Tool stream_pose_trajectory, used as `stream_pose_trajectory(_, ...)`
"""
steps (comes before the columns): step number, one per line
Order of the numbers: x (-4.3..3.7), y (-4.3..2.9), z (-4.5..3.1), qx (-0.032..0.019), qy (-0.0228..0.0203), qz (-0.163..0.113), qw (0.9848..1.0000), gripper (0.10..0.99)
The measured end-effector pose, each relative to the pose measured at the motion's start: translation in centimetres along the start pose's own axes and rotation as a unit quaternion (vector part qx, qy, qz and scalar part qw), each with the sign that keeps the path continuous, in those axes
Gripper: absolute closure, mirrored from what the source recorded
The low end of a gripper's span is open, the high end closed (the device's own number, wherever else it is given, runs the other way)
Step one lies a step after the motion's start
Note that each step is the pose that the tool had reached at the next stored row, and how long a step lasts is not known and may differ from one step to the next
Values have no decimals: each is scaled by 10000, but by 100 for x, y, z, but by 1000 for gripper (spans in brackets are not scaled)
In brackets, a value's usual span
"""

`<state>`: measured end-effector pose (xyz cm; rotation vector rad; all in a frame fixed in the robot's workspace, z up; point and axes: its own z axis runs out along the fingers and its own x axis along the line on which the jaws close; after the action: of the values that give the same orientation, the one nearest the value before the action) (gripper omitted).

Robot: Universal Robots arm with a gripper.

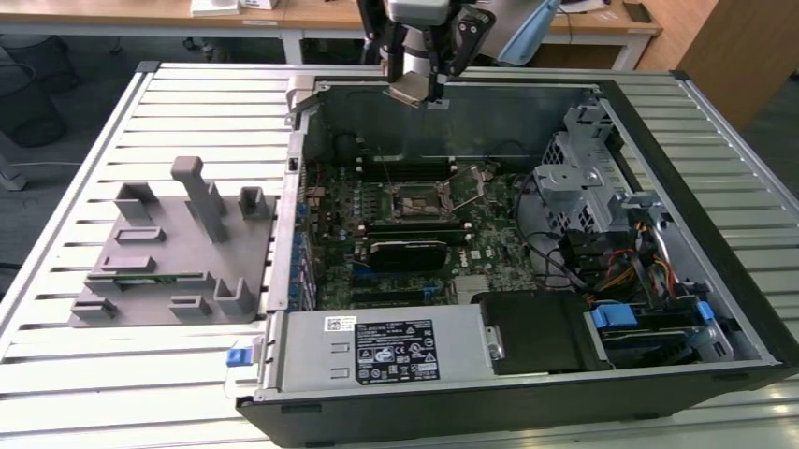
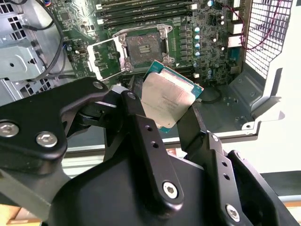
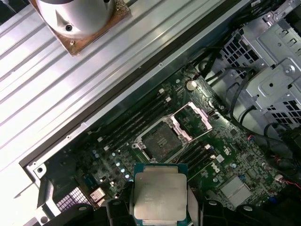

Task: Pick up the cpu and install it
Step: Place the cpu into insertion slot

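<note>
Gripper (image 2: 164,107) in the second wrist view is clamped on the cpu (image 2: 169,100), fingers (image 2: 141,127) on opposite edges. The chip is tilted, metal top to the camera, one corner toward the open, bare socket (image 2: 143,47). Being square, it has no long axis. In the first wrist view the socket lies well beyond it. In the exterior view it hangs over the case's (image 1: 500,108) far wall. Pickup looks done; seating remains.

a lab or workshop: slatted metal bench (image 1: 75,374), open computer case (image 1: 525,416), wooden desks (image 1: 138,11) behind.
</note>
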<state>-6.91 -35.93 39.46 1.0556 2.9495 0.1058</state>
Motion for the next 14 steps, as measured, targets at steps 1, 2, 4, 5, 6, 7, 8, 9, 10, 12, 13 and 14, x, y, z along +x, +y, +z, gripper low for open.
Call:
stream_pose_trajectory(1,0,0,0,0,-2,26,10000,545)
stream_pose_trajectory(2,0,0,0,-1,-3,51,10000,545)
stream_pose_trajectory(4,0,0,0,-2,-7,102,9999,545)
stream_pose_trajectory(5,0,0,0,-2,-8,128,9999,545)
stream_pose_trajectory(6,0,0,1,-2,-10,154,9999,545)
stream_pose_trajectory(7,0,0,1,-3,-12,179,9998,545)
stream_pose_trajectory(8,0,0,1,-3,-14,206,9998,545)
stream_pose_trajectory(9,1,1,1,-3,-15,231,9997,545)
stream_pose_trajectory(10,1,1,1,-4,-17,258,9997,545)
stream_pose_trajectory(12,1,1,1,-5,-20,310,9995,545)
stream_pose_trajectory(13,2,2,1,-5,-22,334,9994,545)
stream_pose_trajectory(14,2,2,2,-6,-23,358,9994,545)
